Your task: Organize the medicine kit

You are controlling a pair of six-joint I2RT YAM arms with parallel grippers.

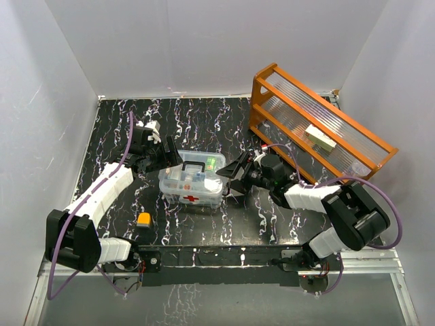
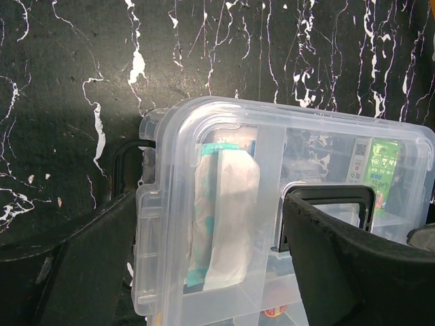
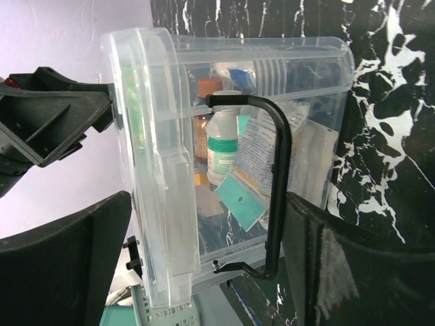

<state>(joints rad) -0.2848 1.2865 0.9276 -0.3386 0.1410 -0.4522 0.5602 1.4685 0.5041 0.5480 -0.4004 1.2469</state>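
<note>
The medicine kit, a clear box with a black handle and a red cross on its front, stands closed in the middle of the table. Bottles and packets show through its walls. My left gripper is open at the kit's far left corner. In the left wrist view the left gripper straddles the kit, one finger beside the end wall and the other over the lid. My right gripper is open at the kit's right end. In the right wrist view the right gripper brackets the kit without touching the lid.
An orange wooden rack with ribbed clear shelves stands tilted at the back right, a small pale box lying on it. A small orange block sits on the black marbled table near the left arm. White walls enclose three sides.
</note>
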